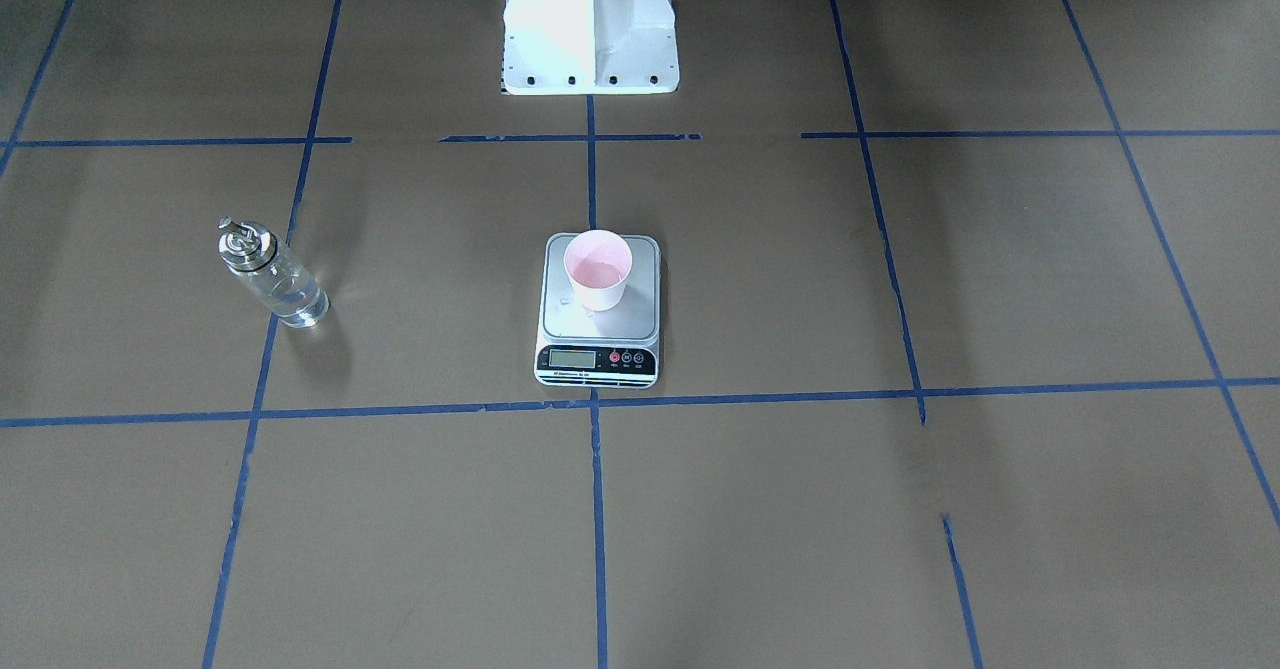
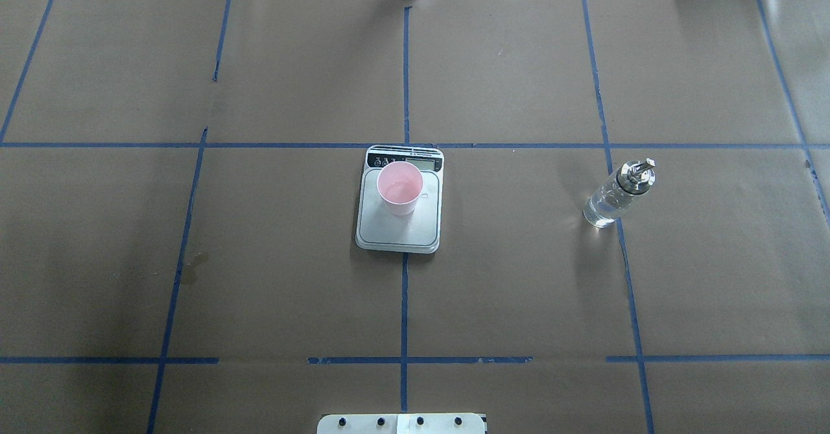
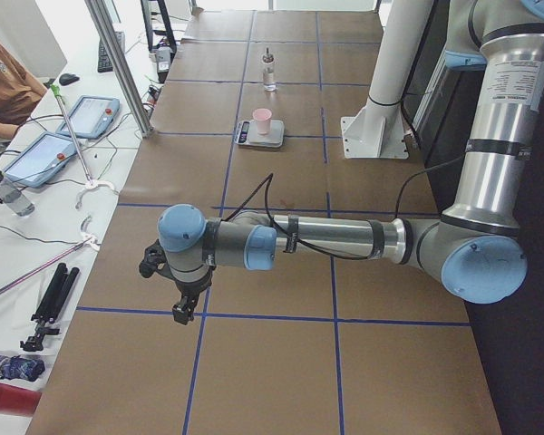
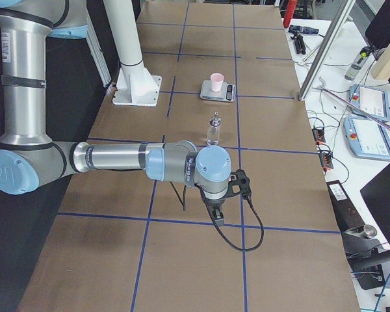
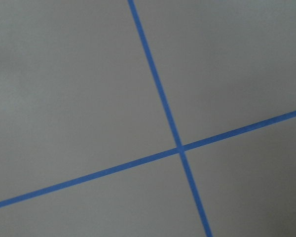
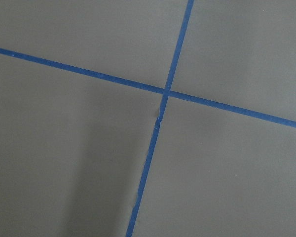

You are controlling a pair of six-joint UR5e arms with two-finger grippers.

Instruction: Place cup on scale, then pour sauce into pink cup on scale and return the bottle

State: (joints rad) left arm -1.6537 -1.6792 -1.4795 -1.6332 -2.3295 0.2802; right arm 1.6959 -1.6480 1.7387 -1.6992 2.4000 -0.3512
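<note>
Shows cup upright on scale, bottle apart on counter; left hand and right hand empty; cannot tell whether either is open or closed.

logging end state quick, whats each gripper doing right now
Left gripper: empty, held above the table; open or closed cannot be told, it shows only in a side view.
Right gripper: empty, also above the table; open or closed cannot be told, for the same reason.

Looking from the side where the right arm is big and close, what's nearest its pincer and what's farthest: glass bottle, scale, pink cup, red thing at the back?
1. Glass bottle, just beyond the right pincer.
2. Scale and pink cup, mid-table; the cup stands on the scale, too close to call.
3. Red thing, by the far corner.
</note>
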